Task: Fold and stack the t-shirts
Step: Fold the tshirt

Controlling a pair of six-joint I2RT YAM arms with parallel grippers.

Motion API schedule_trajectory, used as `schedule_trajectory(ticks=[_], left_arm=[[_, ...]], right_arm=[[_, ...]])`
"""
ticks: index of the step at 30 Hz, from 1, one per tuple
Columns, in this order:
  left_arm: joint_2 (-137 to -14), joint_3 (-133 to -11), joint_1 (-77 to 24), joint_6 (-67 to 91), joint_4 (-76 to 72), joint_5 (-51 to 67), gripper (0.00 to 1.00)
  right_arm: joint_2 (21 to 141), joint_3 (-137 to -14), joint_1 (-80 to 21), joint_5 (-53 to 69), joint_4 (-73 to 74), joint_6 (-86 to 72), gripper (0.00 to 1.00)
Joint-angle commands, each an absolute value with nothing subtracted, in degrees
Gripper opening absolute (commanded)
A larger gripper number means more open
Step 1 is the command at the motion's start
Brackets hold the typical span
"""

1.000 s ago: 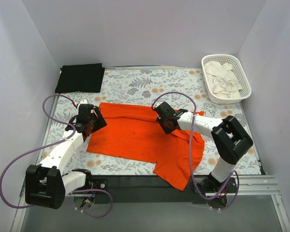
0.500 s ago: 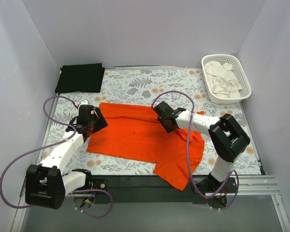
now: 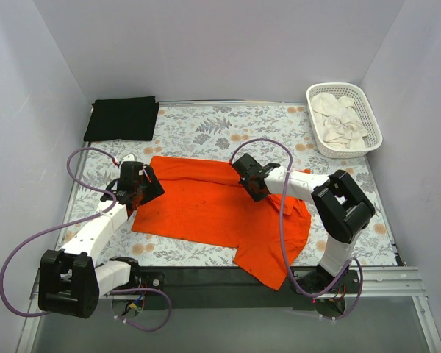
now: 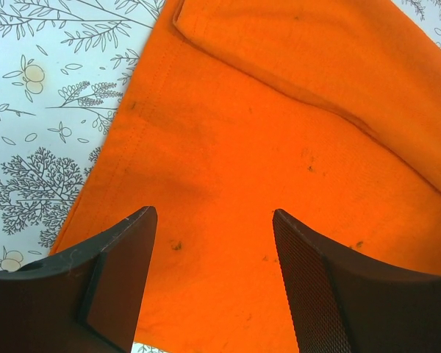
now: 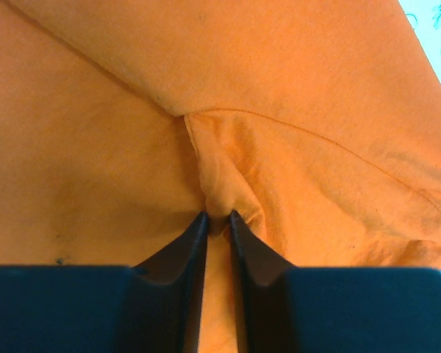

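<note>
Orange t-shirt (image 3: 206,209) lies spread across the middle of the overhead frame on a grey floral tablecloth (image 3: 206,125), with its lower right part reaching toward the table's near edge. The black t-shirt (image 3: 122,118) sits folded flat in the upper left corner, well apart from it. A white basket (image 3: 350,152) holding pale cloth stands in the upper right.

Little has moved over the last 1 second. The right gripper (image 3: 251,179), at the centre of the frame on the shirt's upper edge, has crept slightly, and its arm has swung with it. The outline of the cloth looks almost unchanged. In the right wrist view its 2 fingers are nearly closed, pinching a small raised pleat of orange fabric beside a seam. The left gripper (image 3: 136,187), at the shirt's left edge, has barely shifted. In the left wrist view its fingers are spread wide above the hem and grip nothing.

Judging from this, the right arm has its grab and has begun a gentle drag, while the left has not yet taken hold. 1 shirt appears done, and the folding of the orange one is only starting.
</note>
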State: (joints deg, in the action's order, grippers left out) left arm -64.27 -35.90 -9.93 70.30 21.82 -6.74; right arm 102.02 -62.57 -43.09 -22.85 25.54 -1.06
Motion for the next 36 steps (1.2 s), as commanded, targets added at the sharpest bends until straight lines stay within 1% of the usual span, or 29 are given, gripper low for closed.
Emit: schedule_trajectory(ticks=[1,3,5,6,9,13,18,26,28,33,34,35,36], left_arm=[[-62.8,-35.2,-10.2,70.0,21.1,-6.6,0.6],[-62.8,-35.2,-10.2,70.0,21.1,-6.6,0.6],[-62.8,-35.2,-10.2,70.0,21.2,-6.6,0.6],[-62.8,-35.2,-10.2,70.0,21.2,-6.6,0.6],[-62.9,-35.7,-10.2,70.0,21.3,-6.5,0.6],[-63.3,-36.2,-10.2,70.0,21.4,-6.3,0.6],[-64.0,-37.0,-10.2,69.9,21.8,-6.2,0.61],[-65.3,-37.7,-10.2,69.8,22.4,-5.6,0.61],[-65.7,-37.9,-10.2,69.8,22.5,-5.7,0.61],[-66.4,-38.6,-10.2,70.3,22.6,-5.3,0.61],[-66.5,-38.9,-10.2,70.6,22.8,-5.2,0.61],[-66.7,-39.9,-10.2,70.9,22.9,-5.3,0.61],[-67.0,-40.4,-10.2,71.6,22.9,-5.1,0.61]], right_arm=[[102.6,-64.5,-42.7,-23.6,25.3,-0.5,0.19],[101.8,-64.5,-42.7,-23.0,25.4,-0.4,0.14],[101.0,-64.5,-42.7,-22.2,25.6,-0.3,0.11],[100.2,-64.6,-42.6,-22.1,26.0,-0.4,0.07],[98.6,-65.1,-42.7,-20.7,27.2,-0.4,0.01],[97.1,-65.7,-42.6,-18.8,29.1,-0.6,0.01],[95.9,-67.1,-42.7,-13.3,30.8,-0.3,0.01],[98.2,-68.1,-42.7,-6.3,33.1,-0.3,0.01],[99.1,-68.3,-42.7,-5.4,33.6,-0.2,0.05],[100.2,-69.4,-42.5,-1.1,35.0,1.8,0.21],[99.9,-69.6,-42.2,-1.0,35.1,1.8,0.21],[99.5,-69.9,-41.1,-0.9,35.1,1.1,0.24],[98.1,-70.0,-40.2,-1.0,34.9,0.5,0.3]])
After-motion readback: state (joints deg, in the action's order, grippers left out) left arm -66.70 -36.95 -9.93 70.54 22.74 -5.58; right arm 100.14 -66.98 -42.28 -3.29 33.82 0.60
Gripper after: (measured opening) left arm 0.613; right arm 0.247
